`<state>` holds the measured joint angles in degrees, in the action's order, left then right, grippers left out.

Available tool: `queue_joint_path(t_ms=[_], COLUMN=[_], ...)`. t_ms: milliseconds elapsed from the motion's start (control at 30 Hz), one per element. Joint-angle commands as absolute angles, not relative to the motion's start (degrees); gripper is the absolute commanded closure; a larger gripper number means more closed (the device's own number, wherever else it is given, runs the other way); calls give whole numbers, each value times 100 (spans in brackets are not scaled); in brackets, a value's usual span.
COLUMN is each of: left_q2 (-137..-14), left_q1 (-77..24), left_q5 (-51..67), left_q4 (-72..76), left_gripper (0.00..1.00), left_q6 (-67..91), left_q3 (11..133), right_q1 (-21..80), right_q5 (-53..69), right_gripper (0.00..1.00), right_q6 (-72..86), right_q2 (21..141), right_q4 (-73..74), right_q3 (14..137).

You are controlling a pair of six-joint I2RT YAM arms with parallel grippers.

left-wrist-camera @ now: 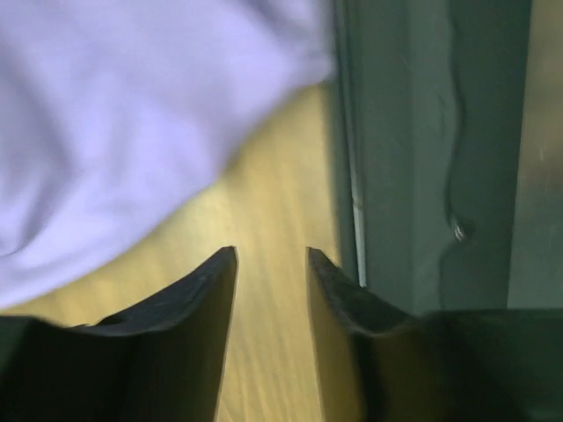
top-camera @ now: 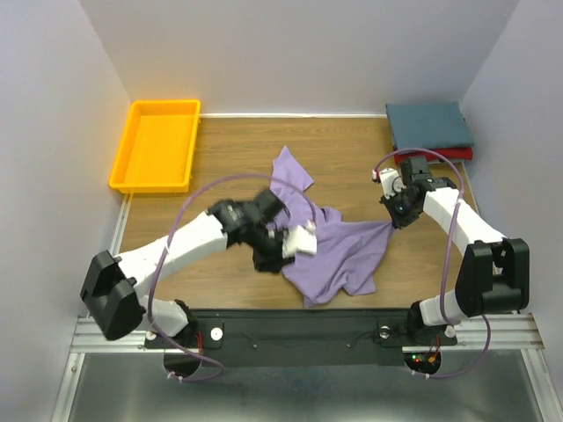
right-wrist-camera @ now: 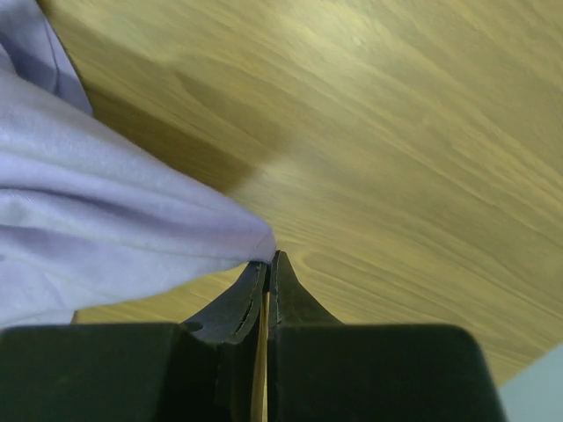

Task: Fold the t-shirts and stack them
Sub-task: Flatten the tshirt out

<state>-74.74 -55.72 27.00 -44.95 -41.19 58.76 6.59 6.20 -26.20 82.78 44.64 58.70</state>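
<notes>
So, where's the shirt lying? (desk)

On my overhead feed the lavender t-shirt [top-camera: 339, 246] is a rumpled, creased heap in the middle of the wooden table [top-camera: 229, 158]. One flap points toward the far edge, and the right corner is drawn out into a taut point. (me)

What's drawing it out? (desk)

The right gripper [top-camera: 392, 221]. In its wrist view I see the two dark, tapered fingers [right-wrist-camera: 290, 294] pressed together, with a thin fold of the soft cloth nipped at their tips. Smooth wood grain fills the rest. (me)

And the left? (desk)

The left gripper [top-camera: 299, 243] hangs over the shirt's left edge. My wrist view shows its curved black fingers [left-wrist-camera: 198, 299] standing apart with only bare wood between them. The cloth is a blurred pale mass up and to the left, clear of both. (me)

The others? (desk)

The teal t-shirt [top-camera: 428, 125] is a flat, neat rectangle in the far right corner. It lies on the red t-shirt [top-camera: 459, 154], of which I see only a narrow strip at the near edge. A glossy yellow-orange plastic tray [top-camera: 157, 145], shallow and rectangular, sits in the far left corner, well apart from all the cloth. (me)
</notes>
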Motion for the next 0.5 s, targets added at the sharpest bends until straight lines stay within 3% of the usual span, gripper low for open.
queue_joint_path(t_ms=[0,167,333,400,467], left_q2=[-8127,-10111,-12132,-12610,-13128], left_q1=[-3748,-2516,-2242,-2154,-2127], left_q5=[3163,2797,2127,2066,2083], left_q4=[-3852,-2771,-2460,-2522,-2487], left_gripper=[48,41,39,30,29], left_q6=[-3877,-2718,-2172,-2022,-1934], left_q3=[7072,9147,11427,12029,12619], right_q1=[545,536,475,475,466], right_q5=[369,343,351,387,413], right_gripper=[99,99,99,99,99], right_q6=[-3313,-3358,-3314,-3305,-3305], right_q2=[8024,8279,8481,8569,8596], right_q4=[4570,4562,4562,4570,4579], right_q3=[5696,5844,6196,6310,6363])
